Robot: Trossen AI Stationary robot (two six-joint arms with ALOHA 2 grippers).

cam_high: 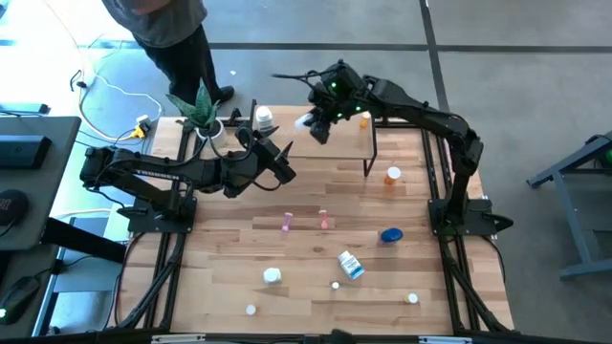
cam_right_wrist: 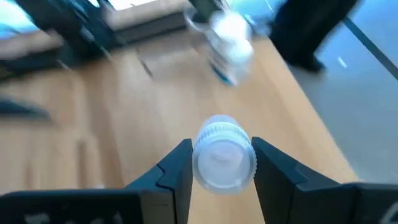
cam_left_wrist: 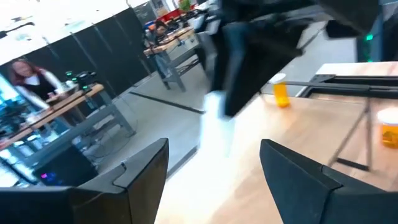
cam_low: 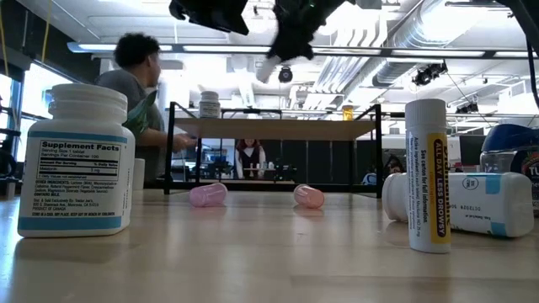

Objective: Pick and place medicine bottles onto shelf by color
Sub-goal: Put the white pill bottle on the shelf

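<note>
A: Left side first. Left end effector (cam_high: 284,160) hovering above the worktop (cam_high: 239,258) near the shelf's (cam_high: 344,141) left end, fingers (cam_left_wrist: 144,171) spread apart, nothing between them. White bottle (cam_high: 263,118) upright on the shelf's left end, close beyond it.

B: Noted. Room to move there?

A: Open wood between that end effector and the two pink vials (cam_high: 286,224) (cam_high: 324,221), both lying on their sides mid-worktop, apart from each other. Front strip more crowded: round white bottle (cam_high: 273,276), small white tubes (cam_high: 251,310) (cam_high: 412,299), white bottle with blue label (cam_high: 351,264) lying tilted.

B: Centre and right?

A: Right end effector (cam_high: 314,125) above the shelf, clamped on a white bottle (cam_right_wrist: 223,159) with a ribbed round cap, one finger (cam_right_wrist: 176,168) pressed on each side. Held clear of the board in the low view. Shelf: light-wood plank on thin black metal legs, back edge of the worktop.

B: Rest of the right side?

A: Orange bottle (cam_high: 393,176) upright just off the shelf's right front leg. Squat blue bottle (cam_high: 390,235) nearer the front, well apart from the others. Black frame rails along both worktop sides. Person (cam_high: 172,33) standing beyond the back-left corner.
</note>
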